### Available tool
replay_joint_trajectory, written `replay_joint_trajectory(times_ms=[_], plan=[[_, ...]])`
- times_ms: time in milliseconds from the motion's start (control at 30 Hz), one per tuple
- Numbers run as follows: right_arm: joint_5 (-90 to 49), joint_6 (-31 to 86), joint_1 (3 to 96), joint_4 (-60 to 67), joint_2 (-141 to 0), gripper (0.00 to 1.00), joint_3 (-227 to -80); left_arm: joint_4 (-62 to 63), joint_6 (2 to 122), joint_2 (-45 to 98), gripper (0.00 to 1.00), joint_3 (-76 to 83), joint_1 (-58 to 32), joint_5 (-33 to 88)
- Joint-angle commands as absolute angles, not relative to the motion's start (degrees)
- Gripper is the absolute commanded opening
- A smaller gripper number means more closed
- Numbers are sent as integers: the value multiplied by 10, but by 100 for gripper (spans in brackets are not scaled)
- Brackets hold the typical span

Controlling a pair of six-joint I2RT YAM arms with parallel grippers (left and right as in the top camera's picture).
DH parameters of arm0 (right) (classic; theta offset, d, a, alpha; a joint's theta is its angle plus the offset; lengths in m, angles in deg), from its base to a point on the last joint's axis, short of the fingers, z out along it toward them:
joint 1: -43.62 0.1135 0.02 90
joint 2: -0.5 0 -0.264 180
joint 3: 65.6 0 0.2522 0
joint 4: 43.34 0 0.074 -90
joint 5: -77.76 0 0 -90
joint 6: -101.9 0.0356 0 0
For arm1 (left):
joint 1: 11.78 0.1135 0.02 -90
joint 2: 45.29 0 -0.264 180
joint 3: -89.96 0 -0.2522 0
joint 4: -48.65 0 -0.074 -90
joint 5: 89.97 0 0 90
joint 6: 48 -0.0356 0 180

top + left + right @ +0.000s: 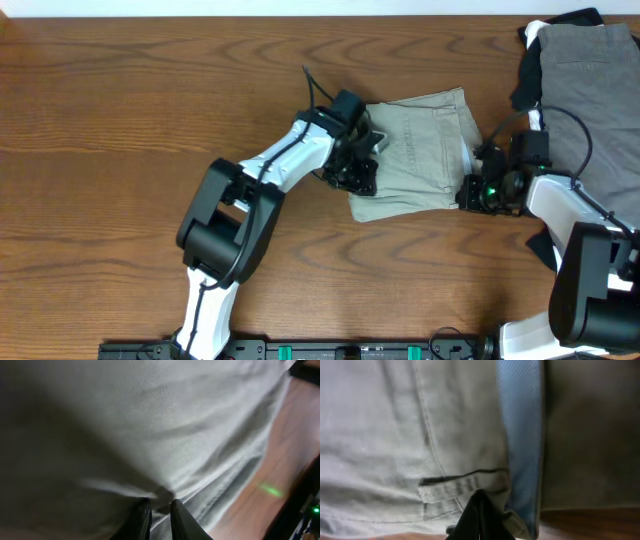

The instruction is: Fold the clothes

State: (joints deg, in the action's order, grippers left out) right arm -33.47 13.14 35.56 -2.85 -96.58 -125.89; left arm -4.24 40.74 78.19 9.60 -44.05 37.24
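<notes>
From overhead I see the shorts lying folded into a rough rectangle on the bench, right of centre, with an arm at each short side. The left hand sits at the left edge of the cloth and the right hand at the right edge, both low on the fabric. That view hides the fingertips under the wrist housings, so I cannot read the grips from it.

The left wrist camera fills that in. Its two dark fingers stand only slightly apart at the bottom of the frame, with a ridge of khaki cloth between them, so this hand is not yet grasping the shorts. Past the cloth I see a strip of wood with a small green glow on it.

The right wrist camera shows what overhead does not: a pale blue lining running down the waistband and a belt loop stitched beside it. That hand's fingers are clenched tight together, tip at the waistband's lower edge. I cannot tell whether any cloth is caught between them.

A pile of other garments, grey, black and white, lies at the far right corner. The right arm crosses in front of its lower part.
</notes>
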Motion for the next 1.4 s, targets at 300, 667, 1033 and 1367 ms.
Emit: replay_joint_trajectory(times_ms=[300, 667, 1033, 1367], plan=[[-400, 151, 354, 36, -954, 1, -1328, -55, 413, 742, 17, 114, -433, 365], [-472, 139, 355, -1, -931, 1, -1419, 75, 412, 661, 23, 116, -428, 154], [-422, 120, 384, -102, -1043, 1, -1403, 258, 410, 773, 23, 110, -421, 92], [-455, 116, 388, -140, -1133, 1, -1407, 346, 410, 834, 23, 113, -399, 68]])
